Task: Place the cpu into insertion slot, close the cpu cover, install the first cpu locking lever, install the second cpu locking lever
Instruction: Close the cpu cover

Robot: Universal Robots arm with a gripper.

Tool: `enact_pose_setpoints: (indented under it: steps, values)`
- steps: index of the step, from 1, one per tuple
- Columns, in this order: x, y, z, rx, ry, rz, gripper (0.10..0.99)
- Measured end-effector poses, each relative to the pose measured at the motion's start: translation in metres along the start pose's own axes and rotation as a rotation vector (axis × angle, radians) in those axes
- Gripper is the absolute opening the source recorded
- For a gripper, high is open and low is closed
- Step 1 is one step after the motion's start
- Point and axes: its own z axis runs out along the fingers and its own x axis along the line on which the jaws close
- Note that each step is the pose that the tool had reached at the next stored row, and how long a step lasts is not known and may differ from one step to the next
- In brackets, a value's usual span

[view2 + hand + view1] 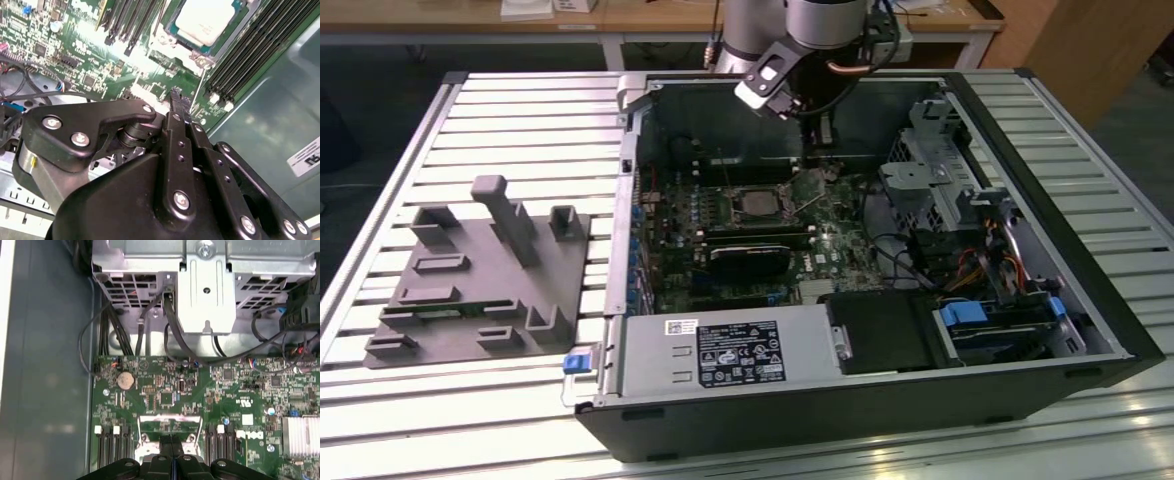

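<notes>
Hovering near cpu (pixel 207 20), gripper (pixel 175 93) pinching fully closed, holding nothing. Lever (pixel 200 87) looking like thin springy wire, slippery; guessing free end being best spot for pushing.

No small print is legible on the power supply label (pixel 736 353) or the case-wall sticker (pixel 305 157).

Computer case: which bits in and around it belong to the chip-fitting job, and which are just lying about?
Job: silvery-beige square cpu, silvery metal cpu cover frame, thin silver wire lever, black robot hand.
Lying about: grey plastic fixture block, silver labelled power-supply box, round silver coin battery.
</notes>
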Motion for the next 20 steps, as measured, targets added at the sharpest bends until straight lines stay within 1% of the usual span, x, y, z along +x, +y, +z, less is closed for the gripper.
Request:
enact_pose_setpoints:
  steps: [10,20]
  values:
    - [0.0003,0.0168,0.0017,0.0,0.0002,0.0,0.106]
    - [0.0007,0.0366,0.0036,0.0,0.0003,0.0,0.106]
